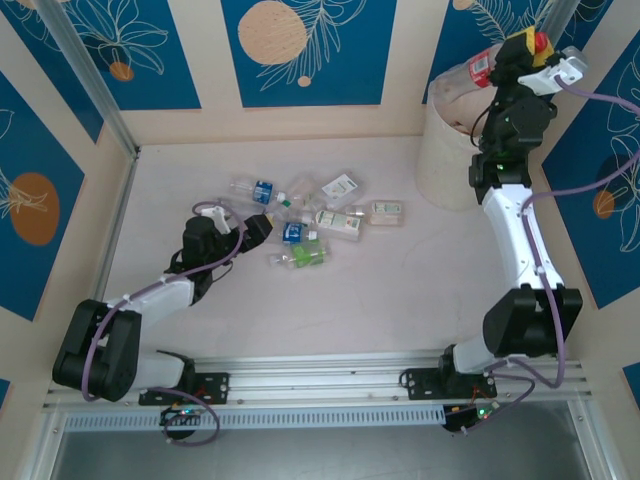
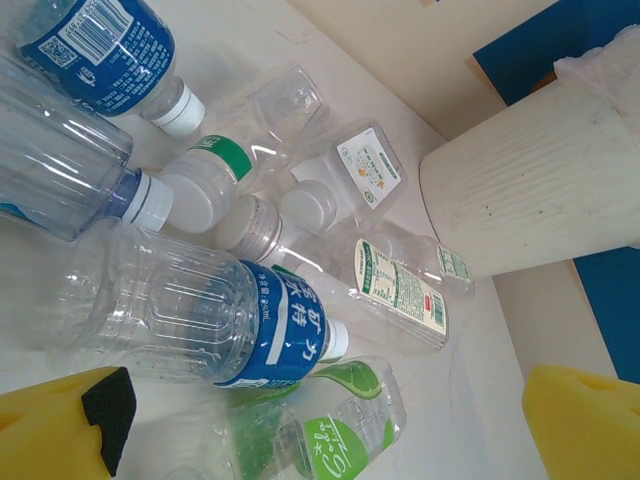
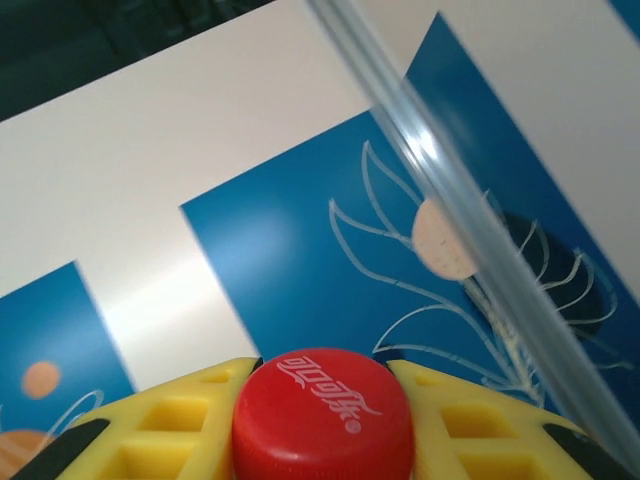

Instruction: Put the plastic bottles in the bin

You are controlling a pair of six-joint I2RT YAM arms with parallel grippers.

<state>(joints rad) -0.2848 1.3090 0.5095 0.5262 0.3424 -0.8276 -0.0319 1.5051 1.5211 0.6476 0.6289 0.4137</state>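
Several plastic bottles [image 1: 318,222] lie clustered mid-table, reaching close to the bin [image 1: 445,165]. My right gripper [image 1: 502,62] pinches a red-capped bottle [image 3: 322,412] above the bin. My left gripper [image 1: 262,228] is spread wide at the pile. Most work remains, I judge.

The right claw [image 3: 322,440] has a red bottle cap [image 3: 322,418] pinched at the bottom middle of the frame, with a yellow finger [image 3: 170,420] pressed against each side. The cap faces straight at the camera and has a white script logo across it. The fingers have square cut-out pockets, and there's a black pad [image 3: 60,450] down in the lower left corner. Behind all that is wall: blue panels [image 3: 300,270] with white line-drawn leaves, a peach circle [image 3: 435,240] right of centre, and a smaller one [image 3: 40,380] at lower left, with cream strips [image 3: 160,300] in between. A pale see-through bar [image 3: 455,200] cuts diagonally from top middle to lower right. The upper left corner is just dark.
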